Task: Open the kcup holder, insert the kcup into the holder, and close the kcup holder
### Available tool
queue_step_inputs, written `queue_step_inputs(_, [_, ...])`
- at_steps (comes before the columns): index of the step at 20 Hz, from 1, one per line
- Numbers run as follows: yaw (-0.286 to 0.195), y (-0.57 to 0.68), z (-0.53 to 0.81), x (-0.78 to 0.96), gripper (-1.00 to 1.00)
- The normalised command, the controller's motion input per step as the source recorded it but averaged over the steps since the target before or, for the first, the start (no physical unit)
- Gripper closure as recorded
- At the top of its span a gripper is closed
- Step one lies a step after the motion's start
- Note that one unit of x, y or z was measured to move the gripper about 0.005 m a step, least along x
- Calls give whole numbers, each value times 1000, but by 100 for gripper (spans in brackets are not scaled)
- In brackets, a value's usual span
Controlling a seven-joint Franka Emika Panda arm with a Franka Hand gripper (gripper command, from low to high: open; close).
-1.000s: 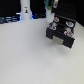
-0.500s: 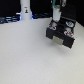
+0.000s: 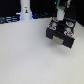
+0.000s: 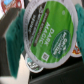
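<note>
The kcup, a white pod with a green "Dark Magic" lid, fills the wrist view. My gripper is shut on it, with teal fingers pressed against both of its sides. In the exterior view the gripper hangs just above the black boxy kcup holder, which stands on the table at that view's right. The kcup itself is too small to make out there. Whether the holder's drawer is open is too blurred to tell.
Pale-lidded pods with pinkish marks sit on top of the holder. A tall white bottle-shaped post stands at the back, on the exterior view's left. The white table spreads in front of the holder.
The arm has shifted slightly toward the exterior view's right, over the holder. The holder and the post have not moved.
</note>
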Motion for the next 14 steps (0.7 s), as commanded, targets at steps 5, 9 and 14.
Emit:
queue_step_inputs(5, [79,304,-176,100,100])
queue_step_inputs(9, [63,183,-188,148,100])
queue_step_inputs(14, [40,77,-197,136,100])
